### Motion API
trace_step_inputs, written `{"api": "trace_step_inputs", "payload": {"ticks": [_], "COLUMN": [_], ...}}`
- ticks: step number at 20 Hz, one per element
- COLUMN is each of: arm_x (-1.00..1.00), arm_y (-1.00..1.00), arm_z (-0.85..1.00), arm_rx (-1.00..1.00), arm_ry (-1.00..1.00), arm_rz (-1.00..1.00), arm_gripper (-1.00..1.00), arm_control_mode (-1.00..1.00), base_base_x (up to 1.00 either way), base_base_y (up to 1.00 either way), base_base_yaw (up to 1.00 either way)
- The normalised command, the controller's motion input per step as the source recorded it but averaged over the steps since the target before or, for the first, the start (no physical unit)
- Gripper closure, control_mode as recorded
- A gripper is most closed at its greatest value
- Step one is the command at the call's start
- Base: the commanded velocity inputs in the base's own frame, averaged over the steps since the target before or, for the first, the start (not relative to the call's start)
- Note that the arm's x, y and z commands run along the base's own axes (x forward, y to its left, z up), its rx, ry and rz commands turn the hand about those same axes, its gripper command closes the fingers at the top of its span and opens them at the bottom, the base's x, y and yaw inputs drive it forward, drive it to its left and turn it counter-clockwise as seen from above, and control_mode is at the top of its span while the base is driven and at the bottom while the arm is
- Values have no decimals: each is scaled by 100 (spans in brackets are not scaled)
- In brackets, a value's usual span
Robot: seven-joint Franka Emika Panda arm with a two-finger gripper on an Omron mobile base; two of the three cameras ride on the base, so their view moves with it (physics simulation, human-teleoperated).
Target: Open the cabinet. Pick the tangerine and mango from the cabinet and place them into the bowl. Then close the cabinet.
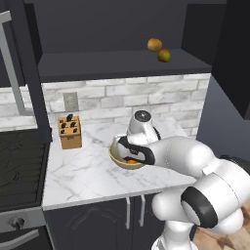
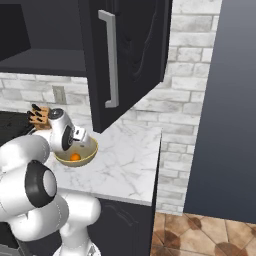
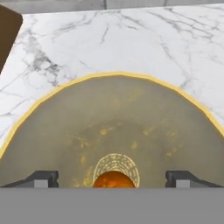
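The jaws stand wide apart, holding nothing: in the hand view the two dark fingertips (image 3: 43, 178) sit far to either side, and the tangerine (image 3: 113, 180) lies free between them on the floor of the bowl (image 3: 65, 131). The gripper (image 3: 113, 179) hangs just over the bowl, pointing down into it. From the right base view the tangerine (image 2: 75, 157) shows as a small orange spot low inside the tan-gold bowl (image 2: 87, 156), with the gripper (image 2: 78, 141) directly above it.

The bowl (image 1: 117, 158) stands on the white marble counter (image 1: 83, 176), about midway between the back wall and the front edge, toward the counter's right half. A wooden knife block (image 1: 70, 132) stands well to its left, near the back edge by the brick wall.

Above, the cabinet (image 1: 117, 66) is open. Its shelf carries two fruits near its right end, set back from the front edge: the mango (image 1: 164, 55), with green, red and yellow skin, and just behind and left of it a duller brownish-orange round fruit (image 1: 154, 45). The two look very close, perhaps touching. In the right base view one cabinet door (image 2: 130, 55) swings out over the counter, its long silver bar handle (image 2: 111, 65) facing the camera.
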Motion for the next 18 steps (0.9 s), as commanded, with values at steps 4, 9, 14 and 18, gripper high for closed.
{"api": "trace_step_inputs", "payload": {"ticks": [4, 9, 14, 18], "arm_x": [-7, -22, -18, -48], "arm_y": [-2, -1, 0, -5], "arm_z": [81, 71, 40, 39], "arm_rx": [0, 0, -1, 0], "arm_ry": [0, 0, -3, -21], "arm_rz": [0, -1, 0, 0], "arm_gripper": [-100, -100, -100, -100], "arm_control_mode": [-100, -100, -100, -100], "base_base_x": [0, 0, 0, 0], "base_base_y": [0, 0, 0, 0], "base_base_yaw": [0, 0, 0, 0]}}
